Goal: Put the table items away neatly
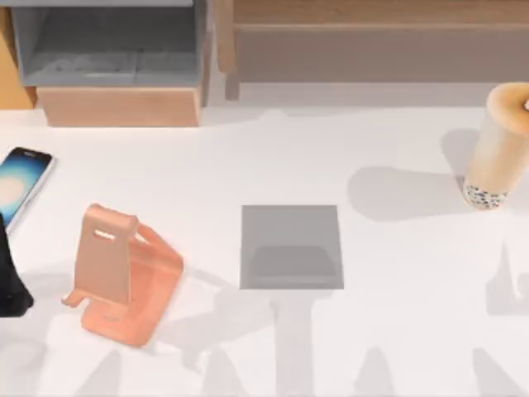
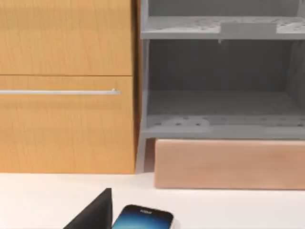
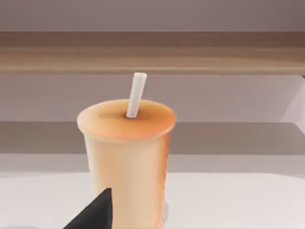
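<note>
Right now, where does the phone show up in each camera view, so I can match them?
Top view: the phone lies at the table's far left edge, behind the pink stand.
Left wrist view: the phone sits at the lower edge, in front of the grey shelf unit.
Right wrist view: not in it.
Shared landmark: the grey shelf unit.

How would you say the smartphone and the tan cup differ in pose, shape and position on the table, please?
The smartphone lies flat, while the cup stands upright. The smartphone is a thin slab with a glowing blue screen; the cup is a tall tan cylinder with a speckled base and a white straw. The smartphone sits at the table's left edge, the cup at its right. Both rest on the white tabletop.
</note>
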